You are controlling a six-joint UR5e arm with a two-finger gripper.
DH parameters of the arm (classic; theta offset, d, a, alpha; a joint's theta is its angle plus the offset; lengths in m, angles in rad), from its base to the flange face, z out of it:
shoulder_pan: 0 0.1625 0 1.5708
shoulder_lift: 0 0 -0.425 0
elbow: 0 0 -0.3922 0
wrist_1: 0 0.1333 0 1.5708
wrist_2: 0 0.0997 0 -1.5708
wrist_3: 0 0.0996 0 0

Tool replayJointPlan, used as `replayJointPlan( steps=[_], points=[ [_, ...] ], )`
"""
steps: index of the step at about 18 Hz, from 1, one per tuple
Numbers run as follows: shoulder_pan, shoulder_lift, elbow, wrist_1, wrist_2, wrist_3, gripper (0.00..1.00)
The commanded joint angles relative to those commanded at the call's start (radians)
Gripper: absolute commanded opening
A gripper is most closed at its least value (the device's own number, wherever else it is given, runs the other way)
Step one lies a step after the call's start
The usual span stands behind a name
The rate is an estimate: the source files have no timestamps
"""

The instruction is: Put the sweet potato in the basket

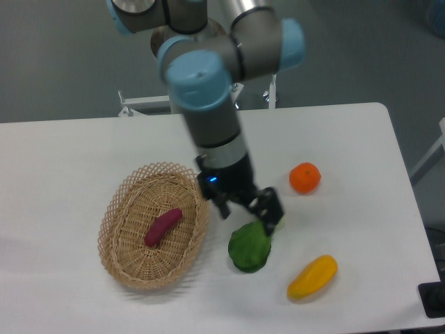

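The magenta-purple sweet potato lies on the floor of the light tan wicker basket, slanted from lower left to upper right, with nothing touching it. My gripper hangs open and empty to the right of the basket, above the table and partly in front of the green leafy vegetable. Its two dark fingers are spread apart, one near the basket's right rim and the other over the vegetable's upper end.
A round orange sits to the right of the gripper. A yellow-orange pepper lies near the front right. The arm's upper links reach over the back middle of the white table.
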State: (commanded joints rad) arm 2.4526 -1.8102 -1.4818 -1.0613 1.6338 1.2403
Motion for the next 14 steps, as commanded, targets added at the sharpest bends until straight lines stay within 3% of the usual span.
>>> replayJointPlan(
  steps=[6,14],
  points=[
    [0.135,0.052,-0.008,-0.126,-0.081,0.321,1.0],
    [0.161,0.068,-0.018,-0.128,-0.104,0.346,1.0]
  ],
)
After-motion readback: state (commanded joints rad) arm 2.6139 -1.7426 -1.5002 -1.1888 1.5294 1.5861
